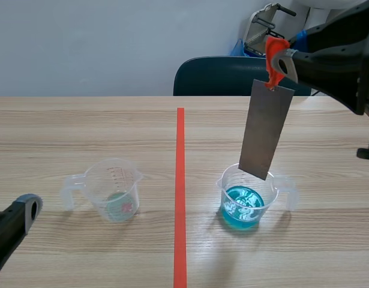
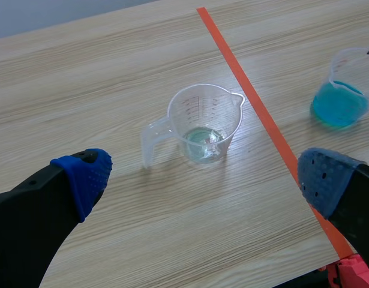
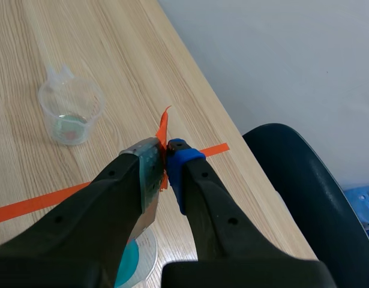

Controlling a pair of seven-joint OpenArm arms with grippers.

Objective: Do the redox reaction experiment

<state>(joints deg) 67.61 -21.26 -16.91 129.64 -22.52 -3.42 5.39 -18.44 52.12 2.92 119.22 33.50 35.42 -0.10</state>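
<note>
One blue-liquid cup (image 1: pixel 225 188) (other cup (image 1: pixel 98 183) near-empty)

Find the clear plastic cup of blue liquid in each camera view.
Scene view: the clear cup of blue liquid, right of the orange-red tape line, under the grey metal strip.
Left wrist view: the cup lies across the tape from the near-empty clear cup.
Right wrist view: the cup peeks out under the right gripper.
Shared landmark: that tape line.

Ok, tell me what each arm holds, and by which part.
The right gripper pinches the metal strip by its orange-tabbed top end, the strip hanging down. The left gripper is open and holds nothing.
</note>
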